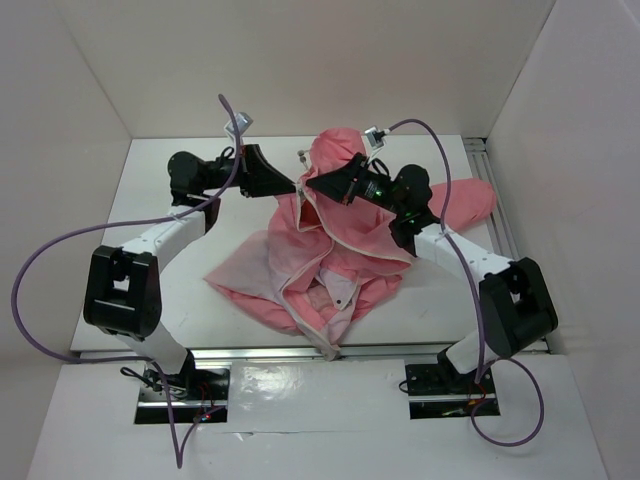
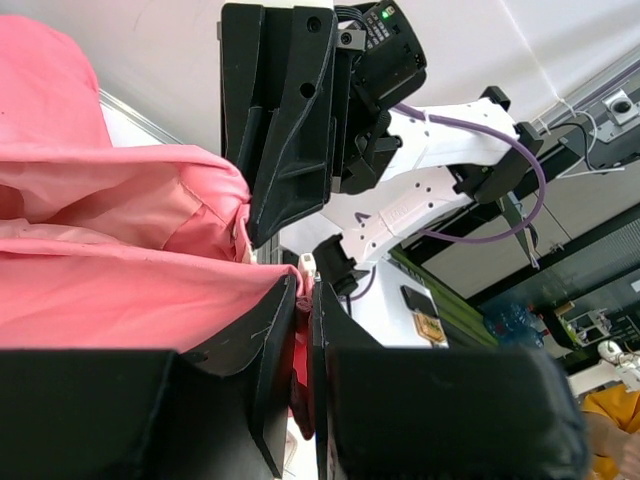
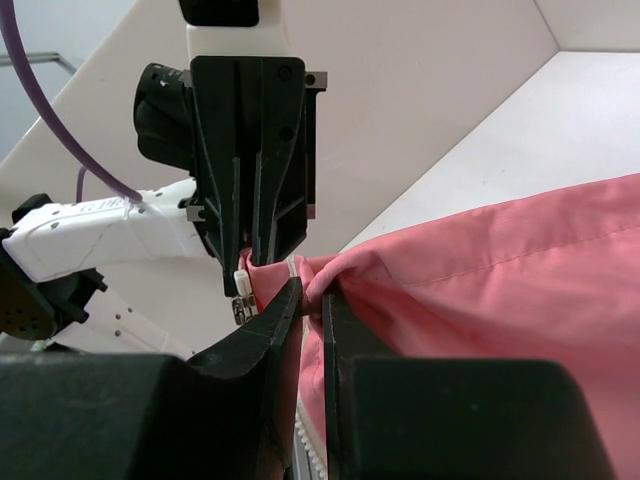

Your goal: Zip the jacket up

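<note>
The salmon-pink jacket (image 1: 340, 250) lies crumpled mid-table, its paler lining (image 1: 300, 262) turned up and its front open. Both grippers meet at its raised far end. My left gripper (image 1: 292, 186) comes from the left and is shut on a fold of the jacket's edge (image 2: 298, 350). My right gripper (image 1: 312, 183) comes from the right and is shut on pink fabric (image 3: 330, 285) beside the light zipper teeth (image 3: 312, 455). The white zipper pull (image 3: 241, 290) hangs below the left gripper's fingers (image 3: 250, 180). In the left wrist view the right gripper's fingers (image 2: 290, 140) pinch fabric just above mine.
White walls enclose the table on three sides. A metal rail (image 1: 500, 215) runs along the right edge and another (image 1: 300, 352) along the near edge. One sleeve (image 1: 465, 200) stretches right under the right arm. Purple cables (image 1: 40, 270) loop off both arms.
</note>
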Motion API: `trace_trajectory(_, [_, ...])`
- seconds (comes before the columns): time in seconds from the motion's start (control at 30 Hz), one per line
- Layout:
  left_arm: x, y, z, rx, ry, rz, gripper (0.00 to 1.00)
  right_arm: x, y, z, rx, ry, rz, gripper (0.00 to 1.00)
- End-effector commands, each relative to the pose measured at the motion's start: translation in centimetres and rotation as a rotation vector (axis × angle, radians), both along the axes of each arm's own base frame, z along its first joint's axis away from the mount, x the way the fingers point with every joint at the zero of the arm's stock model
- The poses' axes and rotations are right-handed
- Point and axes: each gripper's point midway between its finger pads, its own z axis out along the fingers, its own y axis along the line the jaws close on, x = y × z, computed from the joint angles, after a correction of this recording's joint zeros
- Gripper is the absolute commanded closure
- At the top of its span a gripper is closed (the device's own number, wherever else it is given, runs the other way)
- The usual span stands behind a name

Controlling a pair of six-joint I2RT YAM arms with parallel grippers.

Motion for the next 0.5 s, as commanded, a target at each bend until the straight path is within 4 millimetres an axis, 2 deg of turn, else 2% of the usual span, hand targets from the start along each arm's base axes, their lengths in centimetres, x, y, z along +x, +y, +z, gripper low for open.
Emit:
trace_trajectory(0.0, [-0.8,-0.1,0.9,-0.017,-0.109,-0.012,1.0,-1.5,-0.6,4.4,0.048,-0.13,-0.007,1.0])
trace_trajectory(0.17, [-0.7,-0.1,1.2,-0.022,-0.113,-0.016,1.0,-1.5,-0.6,3.7,0.024,-0.115,-0.011,1.0])
trace_trajectory(0.33, [-0.7,-0.1,1.6,-0.028,-0.117,-0.031,1.0,-1.2,-1.9,2.3,0.003,-0.09,-0.027,1.0])
trace_trajectory(0.47, [-0.3,0.1,1.2,-0.034,-0.105,-0.029,1.0,-2.5,-2.0,1.7,-0.004,-0.079,0.003,1.0])
